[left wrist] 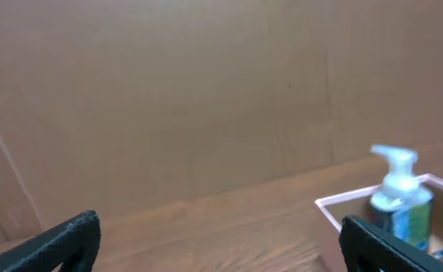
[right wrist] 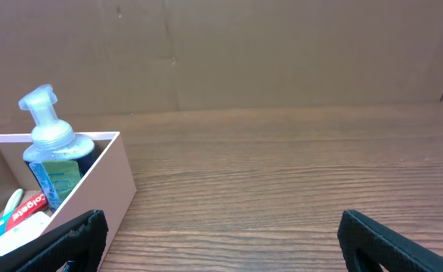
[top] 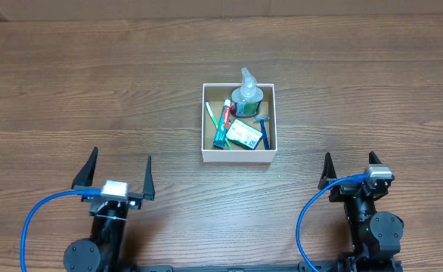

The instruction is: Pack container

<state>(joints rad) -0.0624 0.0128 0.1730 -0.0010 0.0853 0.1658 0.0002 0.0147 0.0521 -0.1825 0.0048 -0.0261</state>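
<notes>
The container (top: 236, 158) is a small white-walled cardboard box at the table's middle. It holds a clear pump bottle (top: 248, 94), a red toothpaste tube (top: 223, 121), a green toothbrush (top: 209, 117), a green-and-white packet (top: 245, 134) and a blue razor (top: 264, 130). My left gripper (top: 121, 170) is open and empty near the front edge, left of the box. My right gripper (top: 350, 168) is open and empty, front right of it. The left wrist view shows open jaws (left wrist: 221, 245), the box rim (left wrist: 342, 201) and the bottle (left wrist: 399, 200). The right wrist view shows open jaws (right wrist: 225, 242), the box wall (right wrist: 104, 189) and the bottle (right wrist: 51, 155).
The table (top: 70, 91) is dark wood-grain. A brown cardboard wall (right wrist: 282, 53) stands along its far edge. Blue cables (top: 32, 219) loop from both grippers at the front.
</notes>
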